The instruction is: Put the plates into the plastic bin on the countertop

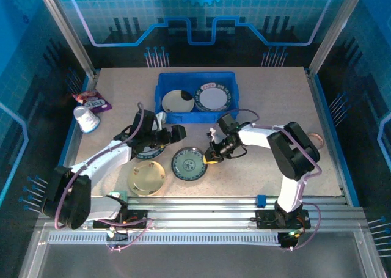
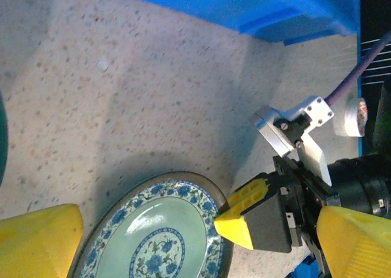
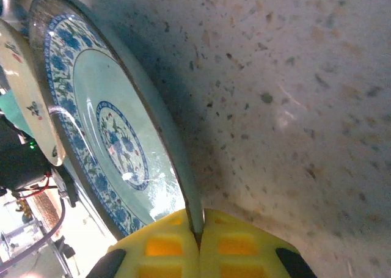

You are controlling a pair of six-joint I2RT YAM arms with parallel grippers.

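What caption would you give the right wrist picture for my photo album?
Yellow fingers of the right hand pinch the rim of the teal-patterned plate, speckled countertop behind.

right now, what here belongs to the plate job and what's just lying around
For the job: blue bin, two plates in it, teal plate gripped by right gripper, gold plate, plate under left arm.
Lying about: white cup, purple packet.

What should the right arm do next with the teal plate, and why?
Probably lift it a little. The right gripper is shut on the rim of the teal plate, which lies low on the countertop; raising it should clear the surface before the carry to the blue bin.
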